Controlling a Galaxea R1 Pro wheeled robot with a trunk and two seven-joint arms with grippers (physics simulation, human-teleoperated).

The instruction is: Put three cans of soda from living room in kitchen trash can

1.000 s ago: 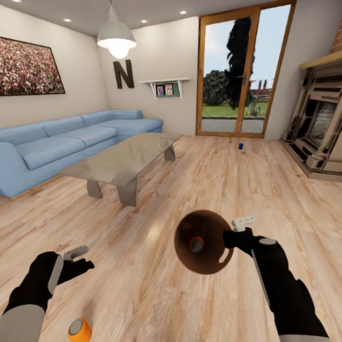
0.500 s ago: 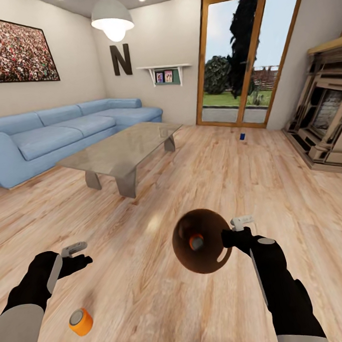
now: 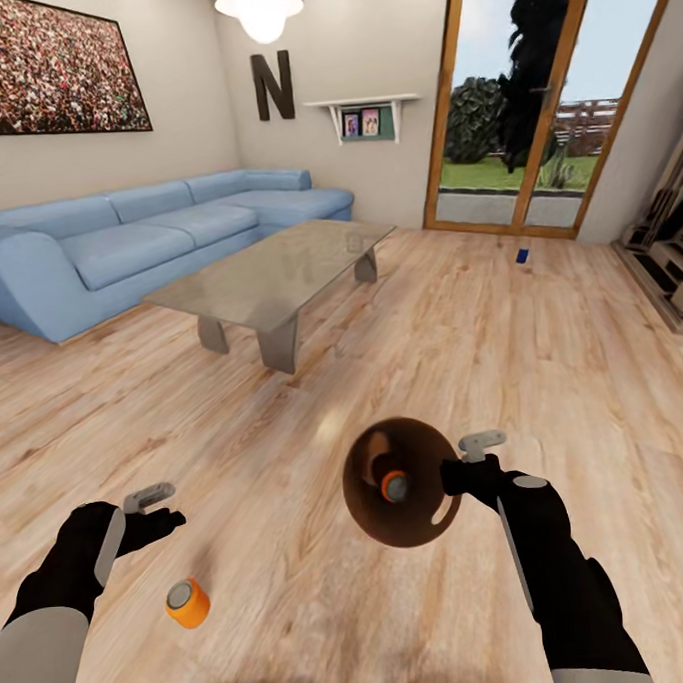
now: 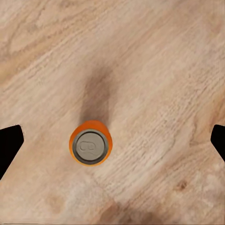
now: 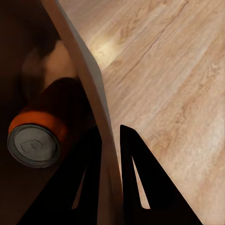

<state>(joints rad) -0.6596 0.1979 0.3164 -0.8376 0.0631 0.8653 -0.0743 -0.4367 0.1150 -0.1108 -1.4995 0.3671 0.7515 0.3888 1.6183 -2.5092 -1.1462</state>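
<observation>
Nearest the robot, an orange can (image 3: 187,603) stood upright on the plank floor (image 3: 296,624), its grey top facing up. The left gripper (image 3: 155,506) hung above and just beyond it with its jaws spread wide and nothing between them; through the left wrist camera the can (image 4: 91,142) sat between the two dark fingertips (image 4: 9,145), touching neither.

To the right, the right gripper (image 3: 463,465) was clamped on the rim of the bin (image 3: 404,481), one finger inside the wall and one outside (the right wrist camera showed this plainly) (image 5: 110,140). The bin (image 5: 79,75) was tilted so its brown inside faced the head camera. A second orange can (image 3: 392,484) lay inside it.

Farther off stood a low table (image 3: 278,275), with a blue sofa (image 3: 126,243) behind it. A small blue can (image 3: 521,255) stood on the floor near the glass doors (image 3: 529,101).
</observation>
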